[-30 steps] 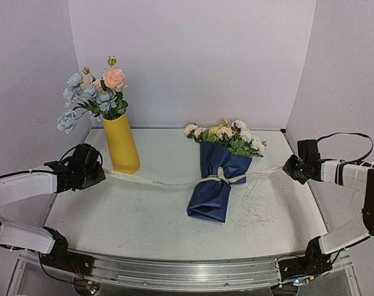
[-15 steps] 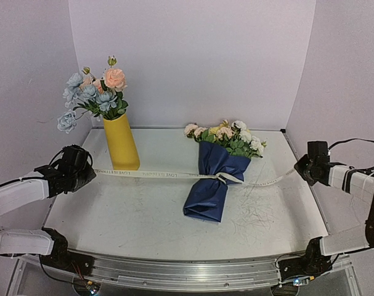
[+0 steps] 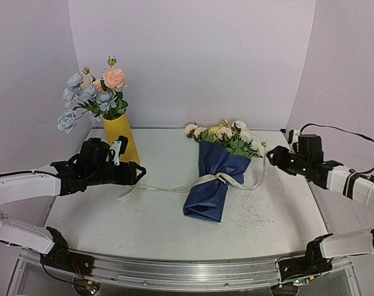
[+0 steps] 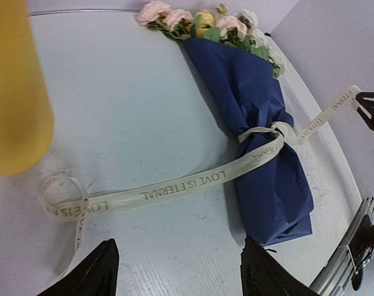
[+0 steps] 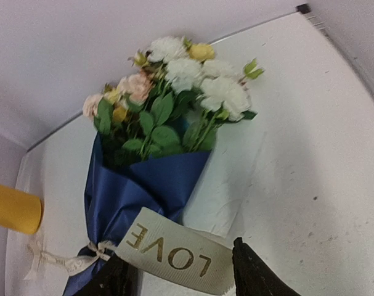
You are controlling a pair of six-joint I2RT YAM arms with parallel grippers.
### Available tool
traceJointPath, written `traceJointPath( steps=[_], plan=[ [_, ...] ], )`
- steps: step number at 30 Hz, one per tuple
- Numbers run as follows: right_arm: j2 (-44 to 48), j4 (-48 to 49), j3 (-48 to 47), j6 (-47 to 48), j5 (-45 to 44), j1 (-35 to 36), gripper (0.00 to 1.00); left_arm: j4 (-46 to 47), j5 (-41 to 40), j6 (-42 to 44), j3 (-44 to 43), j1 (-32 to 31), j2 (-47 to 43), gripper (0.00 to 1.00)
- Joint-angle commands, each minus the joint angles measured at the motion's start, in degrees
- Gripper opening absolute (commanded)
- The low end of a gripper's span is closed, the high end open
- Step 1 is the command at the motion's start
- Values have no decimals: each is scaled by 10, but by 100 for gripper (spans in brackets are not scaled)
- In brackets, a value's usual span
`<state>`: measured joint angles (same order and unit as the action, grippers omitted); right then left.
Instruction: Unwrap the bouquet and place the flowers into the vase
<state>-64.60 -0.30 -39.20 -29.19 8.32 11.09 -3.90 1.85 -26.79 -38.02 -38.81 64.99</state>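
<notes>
Wrapped bouquet (image 3: 212,179) lies on the worktop (image 3: 162,216), its ribbon (image 4: 180,184) trailing loose toward the vase (image 3: 122,145); left tool (image 4: 179,245) spread, empty; right tool (image 5: 180,256) spread, ribbon end loose between its fingers

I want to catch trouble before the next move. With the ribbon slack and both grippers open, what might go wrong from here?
1. The ribbon still circles the bouquet, so tugging one end may drag the bundle instead of freeing it.
2. The left gripper sits close to the tall vase, and a sideways swing might tip it.
</notes>
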Motion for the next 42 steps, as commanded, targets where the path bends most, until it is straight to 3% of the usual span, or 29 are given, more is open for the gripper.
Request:
traceJointPath(
  steps=[1, 4, 8, 9, 11, 15, 17, 18, 20, 21, 23, 24, 32, 35, 39, 42],
  plan=[
    [-45, -22, -42, 6, -19, 98, 64, 37, -11, 43, -74, -66, 77, 69],
    [-59, -22, -59, 16, -45, 146, 69, 62, -4, 47, -107, -99, 123, 70],
    [-74, -119, -99, -56, -254, 165, 60, 68, -4, 54, -175, -128, 210, 68],
    [-71, -131, -99, -64, -270, 164, 60, 68, -4, 55, -184, -129, 214, 68],
    [-45, -179, -98, -128, -366, 135, 52, 68, -6, 54, -208, -133, 245, 68],
    [-9, -273, -103, -231, -444, 53, 43, 69, -4, 48, -227, -134, 270, 68],
    [5, -284, -104, -241, -457, 36, 47, 68, 0, 49, -232, -133, 278, 68],
    [17, -263, -107, -187, -434, 31, 63, 68, 8, 47, -238, -134, 289, 68],
    [21, -222, -108, -110, -374, 31, 69, 68, 13, 47, -242, -134, 297, 68],
    [24, -182, -109, -24, -266, 31, 78, 68, 23, 47, -251, -133, 308, 68],
    [31, -173, -110, -2, -202, 31, 95, 68, 31, 46, -260, -133, 321, 68],
    [31, -178, -114, -4, -200, 31, 98, 68, 34, 46, -264, -133, 325, 68],
    [-10, -410, -208, -184, -470, 30, 98, 67, 40, 46, -284, -133, 348, 68],
    [-4, -453, -226, -229, -540, 22, 98, 67, 39, 44, -286, -133, 352, 68],
    [20, -487, -259, -247, -591, 11, 98, 67, 49, 42, -292, -133, 359, 68],
    [30, -486, -291, -190, -559, 11, 98, 67, 67, 51, -328, -140, 382, 68]
  ],
)
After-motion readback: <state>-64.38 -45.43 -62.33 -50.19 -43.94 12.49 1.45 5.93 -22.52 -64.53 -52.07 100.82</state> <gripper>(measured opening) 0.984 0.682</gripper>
